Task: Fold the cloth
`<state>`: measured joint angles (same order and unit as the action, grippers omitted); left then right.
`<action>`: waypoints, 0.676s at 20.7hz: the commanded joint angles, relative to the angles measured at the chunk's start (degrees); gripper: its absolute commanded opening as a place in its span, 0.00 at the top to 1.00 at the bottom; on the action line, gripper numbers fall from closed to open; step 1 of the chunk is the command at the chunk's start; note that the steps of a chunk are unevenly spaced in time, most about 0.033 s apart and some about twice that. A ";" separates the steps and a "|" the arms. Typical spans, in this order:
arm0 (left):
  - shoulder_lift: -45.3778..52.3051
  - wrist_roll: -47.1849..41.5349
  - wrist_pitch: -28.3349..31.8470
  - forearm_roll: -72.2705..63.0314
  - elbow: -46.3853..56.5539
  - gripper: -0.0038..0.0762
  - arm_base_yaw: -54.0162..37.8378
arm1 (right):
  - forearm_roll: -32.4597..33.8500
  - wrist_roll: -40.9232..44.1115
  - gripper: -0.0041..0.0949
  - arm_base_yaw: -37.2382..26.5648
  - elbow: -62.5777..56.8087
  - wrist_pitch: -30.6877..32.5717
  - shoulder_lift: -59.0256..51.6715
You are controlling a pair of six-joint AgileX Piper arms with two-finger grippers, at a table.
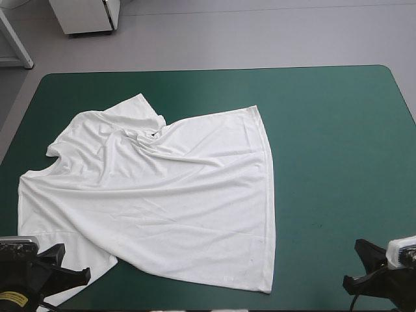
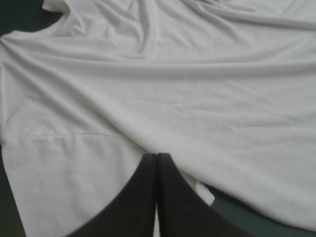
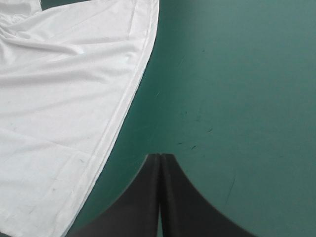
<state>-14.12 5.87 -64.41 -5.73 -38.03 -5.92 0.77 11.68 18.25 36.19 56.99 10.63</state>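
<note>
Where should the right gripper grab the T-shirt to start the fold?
Probably the near hem corner of the T-shirt, approached from the bare teal-green cover on the table's right side. The hem there lies flat, straight and exposed, nearest the right gripper, which is shut and would need opening first.

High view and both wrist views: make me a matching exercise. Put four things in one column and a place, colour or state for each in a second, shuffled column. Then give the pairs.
Things:
1. T-shirt
2. left gripper
3. right gripper
4. table

States:
A. jaws shut, over bare cover, the shirt's hem off to one side
B. white, spread out and wrinkled, toward the table's left side
C. jaws shut, over white fabric
D. covered in teal-green

Pairs: 1-B, 2-C, 3-A, 4-D
</note>
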 commanded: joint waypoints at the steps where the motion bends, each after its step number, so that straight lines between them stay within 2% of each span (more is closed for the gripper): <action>1: -3.65 0.68 3.16 -0.45 -6.01 0.96 0.32 | 0.84 -0.01 0.97 -0.23 5.98 -1.63 4.81; 4: -6.76 0.68 3.63 -0.42 -11.41 0.96 0.32 | 2.18 -1.70 0.97 -0.23 11.26 -1.91 9.59; 6: -10.98 2.56 4.60 -0.31 -17.94 0.96 0.32 | 2.52 -5.75 0.97 -0.23 18.03 -2.16 14.88; 11: -25.32 5.35 5.62 -0.76 -41.59 0.96 0.32 | 4.84 -6.45 0.97 -0.23 34.19 -2.16 29.58; 12: -27.26 6.20 5.18 -1.23 -43.93 0.94 0.32 | 4.84 -6.45 0.97 -0.23 35.19 -2.16 30.79; 14: -33.62 8.14 2.01 -2.70 -52.91 0.77 0.32 | 3.80 -6.45 0.97 -0.23 37.67 -2.16 35.18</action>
<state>-43.22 13.11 -64.26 -6.83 -84.23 -5.92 4.61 5.88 18.25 70.92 58.70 42.66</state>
